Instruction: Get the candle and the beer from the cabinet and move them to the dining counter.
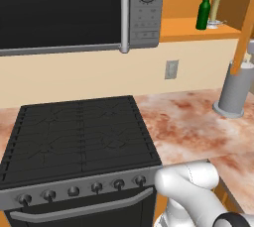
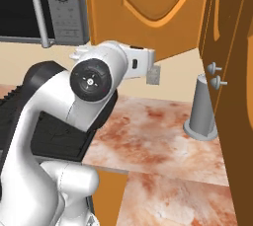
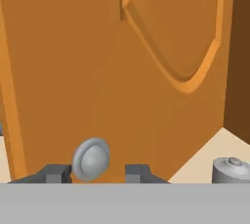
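Dark green beer [image 1: 203, 10], cream candle [image 1: 215, 9], orange cabinet [image 3: 88, 71], reddish marbled countertop [image 1: 193, 122]

One beer [image 1: 203, 9], one candle [image 1: 215, 10], one grey canister [image 1: 235, 90] — two door knobs [image 2: 214, 74].

Green beer [image 1: 203, 9] upright beside cream candle [image 1: 215, 10] on open orange cabinet [image 1: 196, 28] shelf.

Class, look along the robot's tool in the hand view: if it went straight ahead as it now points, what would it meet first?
Most likely the round grey knob on the orange cabinet door, sitting between the tool fingertips; just behind it comes the door panel. Exact depth is unclear.
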